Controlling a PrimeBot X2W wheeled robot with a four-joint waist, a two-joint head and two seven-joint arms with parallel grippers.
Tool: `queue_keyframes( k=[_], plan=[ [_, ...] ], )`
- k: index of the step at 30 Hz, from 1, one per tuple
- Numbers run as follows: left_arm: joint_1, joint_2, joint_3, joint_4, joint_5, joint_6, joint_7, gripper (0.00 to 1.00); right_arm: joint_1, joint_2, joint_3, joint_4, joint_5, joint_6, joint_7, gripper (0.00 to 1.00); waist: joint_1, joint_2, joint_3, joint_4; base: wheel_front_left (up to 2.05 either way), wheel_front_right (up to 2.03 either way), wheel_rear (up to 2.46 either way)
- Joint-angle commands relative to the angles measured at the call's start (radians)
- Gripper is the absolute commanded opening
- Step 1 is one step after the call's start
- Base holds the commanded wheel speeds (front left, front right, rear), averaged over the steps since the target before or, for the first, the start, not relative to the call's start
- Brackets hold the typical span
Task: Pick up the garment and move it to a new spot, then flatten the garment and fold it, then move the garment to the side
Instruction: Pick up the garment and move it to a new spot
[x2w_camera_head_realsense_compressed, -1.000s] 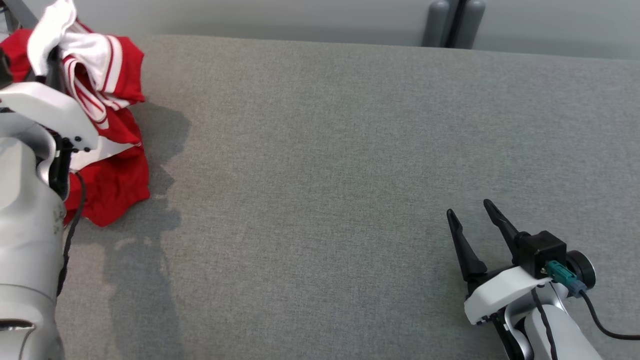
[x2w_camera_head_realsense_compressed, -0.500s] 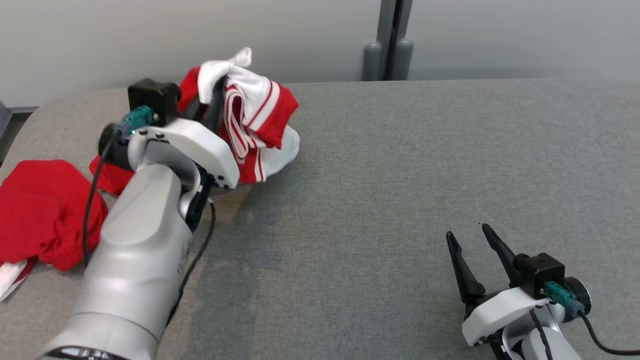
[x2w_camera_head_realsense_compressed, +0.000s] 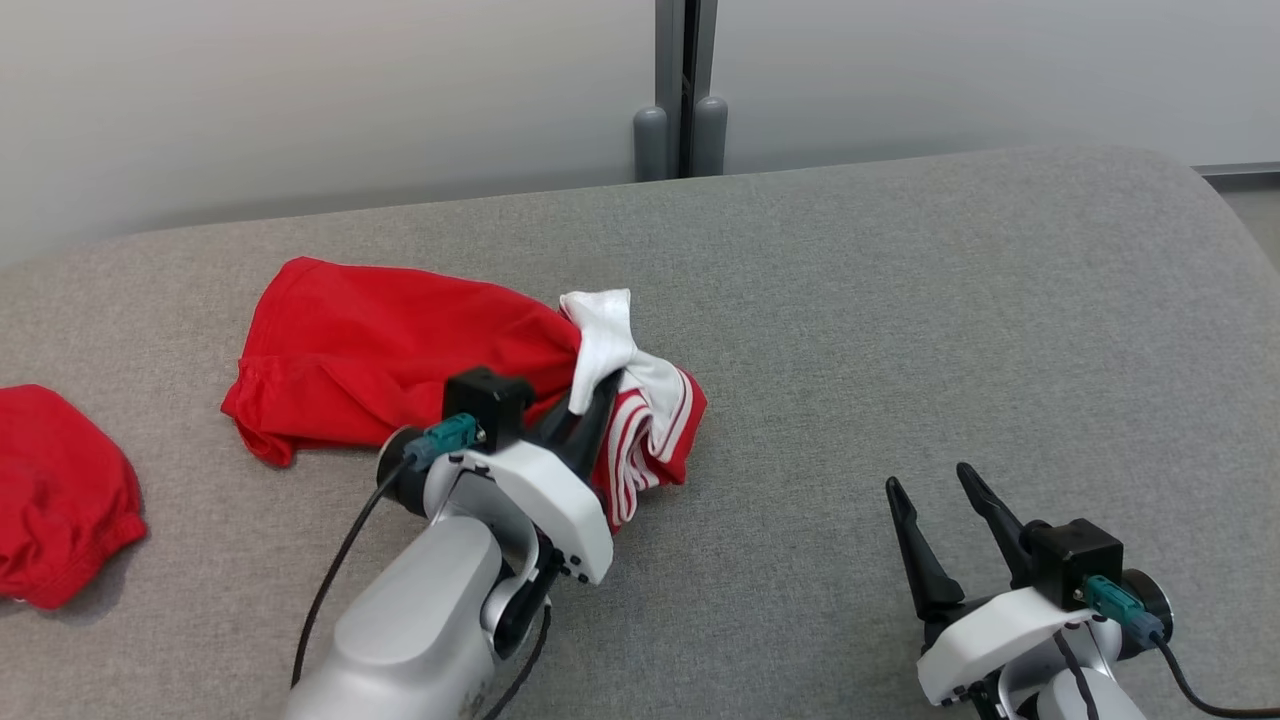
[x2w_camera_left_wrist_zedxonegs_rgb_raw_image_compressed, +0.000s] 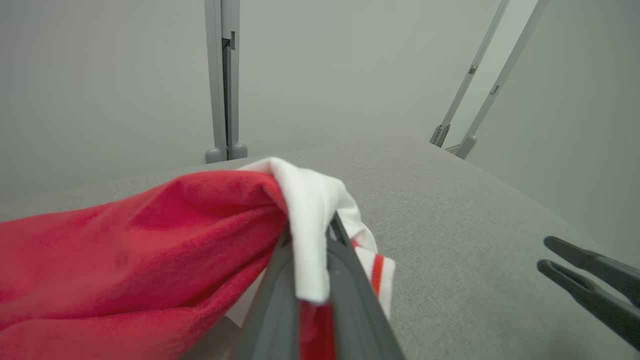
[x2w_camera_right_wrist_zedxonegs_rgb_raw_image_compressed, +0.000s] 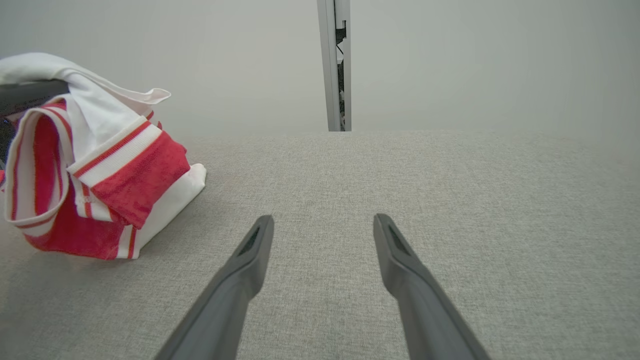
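- The grey padded table (x2w_camera_head_realsense_compressed: 900, 300) takes most of the head view. Its surface is bare to the right of the centre, so I judge there is enough room there for spreading.
- The garment (x2w_camera_head_realsense_compressed: 400, 340) is red with white parts and striped trim. It lies a little left of the table centre. The long red body rests on the surface and stretches to the left and far side, while the right end is bunched and raised.
- A second red cloth (x2w_camera_head_realsense_compressed: 60, 490) lies at the left edge of the table, well apart from the garment. I cannot tell what it is.
- The left gripper (x2w_camera_head_realsense_compressed: 592, 400) has its jaws pressed narrow on a white fold (x2w_camera_head_realsense_compressed: 600, 330) of the garment. In the left wrist view the white cloth hangs down between the two fingers. The bunched striped part hangs under this pinch, and its bottom touches the table.
- The right gripper (x2w_camera_head_realsense_compressed: 930, 478) waits at the near right, well apart from the garment. Its jaws stand wide and hold nothing.
- The step in hand appears to be the first one: the garment is picked at one end and is on its way to a new spot.
- The next move probably calls for lowering the pinched end onto free table and letting it go. After that, both grippers must find edges or corners for flattening. The bunched end hides them, so this may need care.
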Motion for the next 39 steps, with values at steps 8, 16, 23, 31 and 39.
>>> queue_keyframes(
  k=[8,16,23,31,39],
  plan=[
    [0.095,0.005,-0.027,-0.068,-0.016,0.050,-0.017,1.00,0.004,-0.005,-0.010,0.002,0.001,0.000,0.000,1.00,0.0000,0.0000,-0.002,0.000,0.00,0.00,0.00],
    [0.332,0.048,0.252,-0.217,0.154,0.103,-0.016,1.00,0.024,-0.005,-0.011,0.000,0.012,0.000,0.000,1.00,0.0000,0.0000,-0.033,0.018,0.00,0.00,0.00],
    [0.514,0.073,0.489,-0.324,0.292,0.123,-0.016,1.00,0.038,-0.005,-0.012,0.002,0.020,0.000,0.000,1.00,0.0000,0.0000,-0.062,0.033,0.00,0.00,0.00],
    [0.643,0.045,0.681,-0.400,0.392,0.116,-0.016,1.00,0.049,-0.005,-0.010,0.003,0.026,0.000,0.000,1.00,0.0000,0.0000,-0.081,0.036,0.00,0.00,0.00],
    [0.721,0.012,0.784,-0.442,0.462,0.077,-0.016,1.00,0.073,-0.005,-0.002,0.005,0.028,0.000,0.000,1.00,0.0000,0.0000,-0.085,0.041,0.00,0.00,0.00]
  ],
)
